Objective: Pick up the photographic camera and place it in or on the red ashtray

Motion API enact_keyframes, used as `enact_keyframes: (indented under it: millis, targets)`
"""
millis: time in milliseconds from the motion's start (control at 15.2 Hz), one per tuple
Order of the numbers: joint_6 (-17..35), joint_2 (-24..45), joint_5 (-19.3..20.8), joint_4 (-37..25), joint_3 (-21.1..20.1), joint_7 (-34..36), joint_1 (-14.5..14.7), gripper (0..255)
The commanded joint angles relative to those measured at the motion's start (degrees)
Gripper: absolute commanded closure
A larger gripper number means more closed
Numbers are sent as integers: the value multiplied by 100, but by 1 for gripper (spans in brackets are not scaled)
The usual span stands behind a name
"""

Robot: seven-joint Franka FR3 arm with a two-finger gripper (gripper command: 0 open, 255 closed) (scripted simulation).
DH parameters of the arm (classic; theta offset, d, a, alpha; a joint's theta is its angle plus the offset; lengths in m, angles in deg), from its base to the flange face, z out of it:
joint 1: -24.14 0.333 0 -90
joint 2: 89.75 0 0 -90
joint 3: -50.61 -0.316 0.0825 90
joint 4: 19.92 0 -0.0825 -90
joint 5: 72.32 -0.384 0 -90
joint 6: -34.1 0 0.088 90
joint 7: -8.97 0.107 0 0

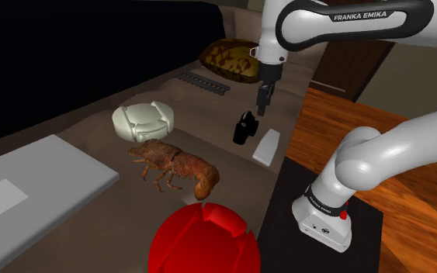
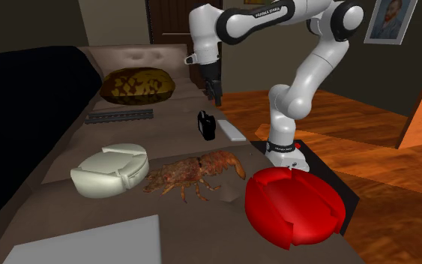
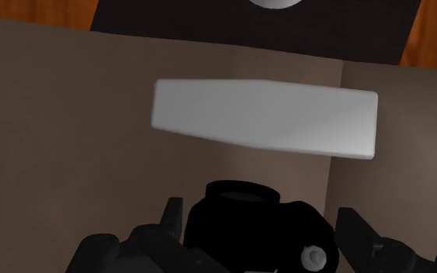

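Approach is judged in hand: the end effector point(image 1: 262, 108), fingers apart, is poised over the black camera point(image 1: 244, 128) beside a white block point(image 1: 268, 146), well apart from the red ashtray point(image 1: 199, 240); descent and closure are required next.

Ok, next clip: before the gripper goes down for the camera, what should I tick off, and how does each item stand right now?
1. Gripper open: ok, its fingers stand apart in the wrist view.
2. Gripper lined up over the camera: ok, the camera sits between the fingers in the wrist view.
3. Camera free to grasp: ok, it stands on the brown surface and nothing touches it.
4. White block out of the fingers' way: ok, it lies beside the camera with a gap.
5. Path to the red ashtray: not ok, the lobster lies between; a high lift is probably needed.
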Motion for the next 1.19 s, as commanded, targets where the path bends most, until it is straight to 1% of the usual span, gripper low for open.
enact_keyframes:
  millis: [0, 66, 594, 1056, 1122]
  targets:
    - [361, 306, 0, 154, 33, -162, 38, 0]
    - [468, 411, -7, 190, 34, -203, 54, 0]
    - [1062, 436, -12, 758, 29, -204, 57, 0]
    - [1061, 438, -12, 756, 29, -204, 57, 0]
    - [1061, 438, -12, 756, 29, -204, 57, 255]
